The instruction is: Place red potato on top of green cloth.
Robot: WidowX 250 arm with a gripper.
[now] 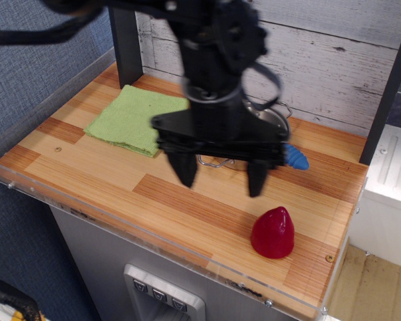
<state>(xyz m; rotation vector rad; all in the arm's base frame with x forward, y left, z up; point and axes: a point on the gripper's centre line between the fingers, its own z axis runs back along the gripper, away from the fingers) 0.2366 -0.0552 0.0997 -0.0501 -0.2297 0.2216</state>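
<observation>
The red potato (pixel 273 232) is a glossy dark-red cone standing upright on the wooden counter near the front right. The green cloth (pixel 137 118) lies flat at the back left of the counter. My gripper (pixel 220 178) is open and empty, its two black fingers pointing down above the counter's middle. It hangs up and to the left of the potato and to the right of the cloth. It touches neither.
A steel pan (pixel 275 120) stands behind my gripper, mostly hidden by it, with a blue-handled fork (pixel 294 157) sticking out to the right. A clear plastic rim (pixel 154 231) runs along the counter's front edge. A plank wall stands behind.
</observation>
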